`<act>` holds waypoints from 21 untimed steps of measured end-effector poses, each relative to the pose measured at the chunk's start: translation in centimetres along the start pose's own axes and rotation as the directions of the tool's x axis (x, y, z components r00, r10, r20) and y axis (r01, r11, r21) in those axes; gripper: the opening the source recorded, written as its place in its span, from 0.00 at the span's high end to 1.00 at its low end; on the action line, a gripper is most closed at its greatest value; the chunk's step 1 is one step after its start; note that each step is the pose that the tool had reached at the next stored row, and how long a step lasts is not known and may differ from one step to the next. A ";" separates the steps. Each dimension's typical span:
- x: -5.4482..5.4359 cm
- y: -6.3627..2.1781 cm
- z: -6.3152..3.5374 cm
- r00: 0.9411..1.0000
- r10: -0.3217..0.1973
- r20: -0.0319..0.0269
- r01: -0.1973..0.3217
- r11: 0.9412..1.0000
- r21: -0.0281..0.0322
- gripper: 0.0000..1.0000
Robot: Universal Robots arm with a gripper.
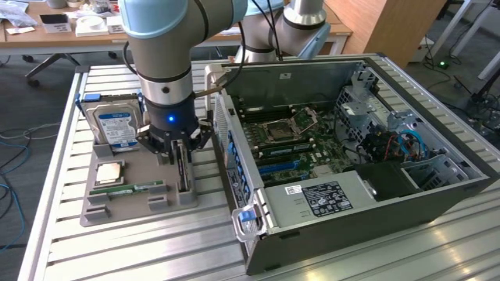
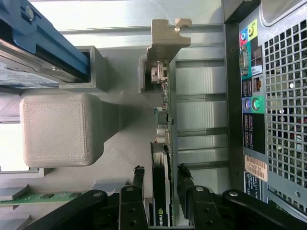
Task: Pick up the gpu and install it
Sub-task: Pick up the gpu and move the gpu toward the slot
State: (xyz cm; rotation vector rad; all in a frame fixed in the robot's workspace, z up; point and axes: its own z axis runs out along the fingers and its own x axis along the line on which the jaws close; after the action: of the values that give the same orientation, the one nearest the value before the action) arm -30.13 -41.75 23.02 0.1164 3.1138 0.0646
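Wrist view: gripper (image 2: 161, 168) straddling upright gpu (image 2: 162, 139), fingers (image 2: 138, 176) apart, unclamped. Seated in grey holder (image 1: 125, 206) on worktop (image 1: 117, 252).

My arm (image 1: 160, 41) drops almost straight down, its last joints stacked upright, a blue light glowing on the wrist (image 1: 170, 119). My gripper (image 1: 181, 157) points at the floor, held low. The two black fingers (image 2: 130, 203) stand apart, level with each other, one on each side of the gpu (image 2: 160, 48); I see a thin gap on either side, so I'm not pinching.
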 end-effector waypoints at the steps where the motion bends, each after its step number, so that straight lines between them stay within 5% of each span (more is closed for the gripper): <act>1: 0.0 0.00 0.00 1.000 0.000 0.000 0.000 1.000 0.000 0.59; 21: 0.0 0.00 0.01 1.000 0.000 0.000 0.000 1.000 0.000 0.67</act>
State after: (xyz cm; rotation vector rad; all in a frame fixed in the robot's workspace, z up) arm -30.13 -41.75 23.01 0.1164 3.1136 0.0649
